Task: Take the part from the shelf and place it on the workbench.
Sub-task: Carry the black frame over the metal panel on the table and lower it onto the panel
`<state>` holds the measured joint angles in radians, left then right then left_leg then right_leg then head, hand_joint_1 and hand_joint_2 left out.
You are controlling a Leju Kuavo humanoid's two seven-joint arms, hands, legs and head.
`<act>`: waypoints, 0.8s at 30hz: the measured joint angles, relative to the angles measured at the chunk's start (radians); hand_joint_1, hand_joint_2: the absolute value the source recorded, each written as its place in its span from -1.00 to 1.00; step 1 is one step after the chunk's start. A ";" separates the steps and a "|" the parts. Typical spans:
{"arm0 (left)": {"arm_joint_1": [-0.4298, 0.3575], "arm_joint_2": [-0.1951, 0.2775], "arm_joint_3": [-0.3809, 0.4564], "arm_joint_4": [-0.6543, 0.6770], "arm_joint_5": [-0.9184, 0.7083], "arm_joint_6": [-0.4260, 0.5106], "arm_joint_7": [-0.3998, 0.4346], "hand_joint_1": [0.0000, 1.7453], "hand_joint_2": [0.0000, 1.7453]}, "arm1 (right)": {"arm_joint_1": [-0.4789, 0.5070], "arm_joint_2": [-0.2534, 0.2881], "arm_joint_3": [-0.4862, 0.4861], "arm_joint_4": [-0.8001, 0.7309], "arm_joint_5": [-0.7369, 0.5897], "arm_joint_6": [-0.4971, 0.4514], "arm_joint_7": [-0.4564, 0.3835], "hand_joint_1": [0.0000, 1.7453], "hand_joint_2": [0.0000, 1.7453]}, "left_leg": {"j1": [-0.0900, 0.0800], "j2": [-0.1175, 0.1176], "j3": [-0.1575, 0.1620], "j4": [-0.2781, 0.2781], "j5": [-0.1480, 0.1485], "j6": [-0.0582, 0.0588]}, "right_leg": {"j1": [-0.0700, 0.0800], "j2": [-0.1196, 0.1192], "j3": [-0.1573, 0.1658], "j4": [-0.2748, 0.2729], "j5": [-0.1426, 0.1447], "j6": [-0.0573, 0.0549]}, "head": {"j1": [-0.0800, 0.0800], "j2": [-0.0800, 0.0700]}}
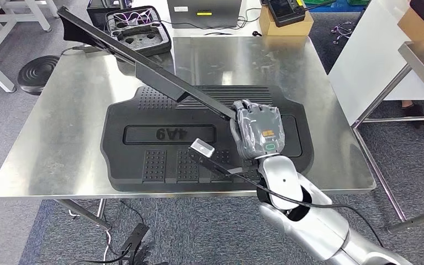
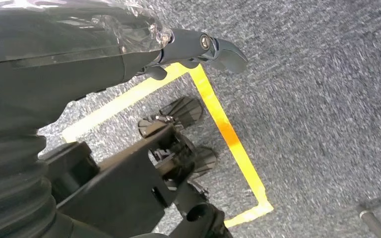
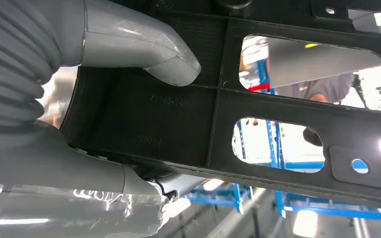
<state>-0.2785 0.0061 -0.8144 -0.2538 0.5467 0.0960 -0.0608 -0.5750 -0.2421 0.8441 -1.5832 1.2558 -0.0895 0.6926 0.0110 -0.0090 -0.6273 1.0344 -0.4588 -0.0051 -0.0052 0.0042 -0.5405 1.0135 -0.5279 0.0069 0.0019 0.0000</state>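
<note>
steel workbench [image 1: 77, 110] carrying a black ribbed mat [image 1: 143, 165]. long black part [image 1: 143, 63], tilted, rising from the mat's right middle toward the far left, above the bench. right hand [image 1: 258, 131] grips the part's near end, thumb [image 3: 149, 52] pressed on it. left hand [image 2: 198, 47] hangs over grey carpet, fingers open, holding nothing.

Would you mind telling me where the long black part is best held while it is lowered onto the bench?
Probably at its near end, where the right hand already grips it from the bench's front edge. The long black part is a flat, narrow strip slanting up and away over the black mat, so the thumb can press its ribbed face.
</note>
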 joint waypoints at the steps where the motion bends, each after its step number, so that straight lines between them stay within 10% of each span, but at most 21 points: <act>1: -0.001 -0.002 0.000 0.000 0.000 -0.002 0.001 -1.00 1.00 | -0.020 0.003 0.004 0.026 0.005 0.008 -0.001 0.88 1.00 | 0.000 0.000 0.000 0.000 0.000 0.000 | 0.000 0.000 0.000 0.000 0.000 0.000 | 0.000 0.000; 24: -0.028 -0.026 -0.006 0.000 0.000 -0.051 -0.026 -1.00 1.00 | -0.253 0.005 0.062 0.419 0.202 0.104 0.001 0.88 1.00 | 0.000 0.000 0.000 0.000 0.001 0.000 | -0.001 0.000 -0.001 0.000 0.000 0.000 | 0.001 0.000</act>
<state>-0.3067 -0.0199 -0.8201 -0.2541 0.5467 0.0454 -0.0866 -0.8275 -0.2372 0.9063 -1.1638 1.4581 0.0147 0.6935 0.0110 -0.0091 -0.6269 1.0345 -0.4583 -0.0052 -0.0062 0.0040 -0.5411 1.0136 -0.5278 0.0070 0.0031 0.0000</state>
